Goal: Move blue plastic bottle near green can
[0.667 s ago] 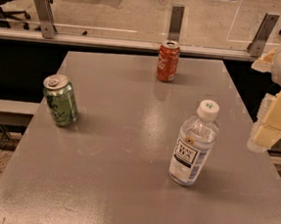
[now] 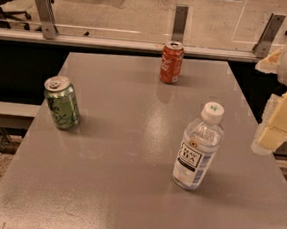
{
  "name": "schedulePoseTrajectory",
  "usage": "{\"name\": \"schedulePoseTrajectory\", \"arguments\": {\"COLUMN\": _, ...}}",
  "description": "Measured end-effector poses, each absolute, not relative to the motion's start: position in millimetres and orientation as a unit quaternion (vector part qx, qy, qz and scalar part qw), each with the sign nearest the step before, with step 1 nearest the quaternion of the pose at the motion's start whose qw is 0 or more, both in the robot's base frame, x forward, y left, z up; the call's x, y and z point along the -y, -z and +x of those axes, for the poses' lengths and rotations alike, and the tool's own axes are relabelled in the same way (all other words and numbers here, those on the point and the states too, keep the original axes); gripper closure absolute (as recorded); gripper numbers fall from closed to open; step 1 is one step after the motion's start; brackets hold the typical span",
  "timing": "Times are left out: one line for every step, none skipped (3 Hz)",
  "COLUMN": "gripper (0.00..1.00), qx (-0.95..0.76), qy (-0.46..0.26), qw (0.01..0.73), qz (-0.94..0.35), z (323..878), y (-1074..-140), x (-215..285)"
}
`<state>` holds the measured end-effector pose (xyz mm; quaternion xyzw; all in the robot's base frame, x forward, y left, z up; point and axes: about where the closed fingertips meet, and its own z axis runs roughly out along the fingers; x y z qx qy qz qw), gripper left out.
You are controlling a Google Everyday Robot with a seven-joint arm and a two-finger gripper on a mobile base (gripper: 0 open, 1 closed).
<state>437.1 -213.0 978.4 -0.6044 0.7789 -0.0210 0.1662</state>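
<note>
Tabletop [image 2: 125,150]: two cans [image 2: 62,103] [image 2: 171,62], one bottle [image 2: 198,147]; end effector [image 2: 278,126] at right edge.

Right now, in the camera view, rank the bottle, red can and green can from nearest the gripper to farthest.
The gripper hangs off the right edge of the table.
1. blue plastic bottle: front right, just beside it.
2. red can: back middle.
3. green can: left side.

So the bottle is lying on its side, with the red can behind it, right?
No: the camera view shows the bottle standing upright; the red can is indeed behind it. The gripper hangs by the right edge of the table, clear of the bottle.
</note>
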Motion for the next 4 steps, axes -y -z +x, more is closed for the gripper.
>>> {"name": "schedulePoseTrajectory", "arguments": {"gripper": 0.00, "qx": -0.764, "qy": -0.020, "qw": 0.180, "qz": -0.619, "z": 427, "y": -972, "x": 198}}
{"name": "schedulePoseTrajectory", "arguments": {"gripper": 0.00, "qx": -0.741, "qy": -0.066, "qw": 0.195, "qz": -0.639, "z": 412, "y": -961, "x": 174}}
{"name": "schedulePoseTrajectory", "arguments": {"gripper": 0.00, "qx": -0.721, "qy": -0.100, "qw": 0.206, "qz": -0.654, "z": 402, "y": -943, "x": 150}}
{"name": "schedulePoseTrajectory", "arguments": {"gripper": 0.00, "qx": -0.706, "qy": -0.121, "qw": 0.220, "qz": -0.662, "z": 400, "y": -927, "x": 131}}
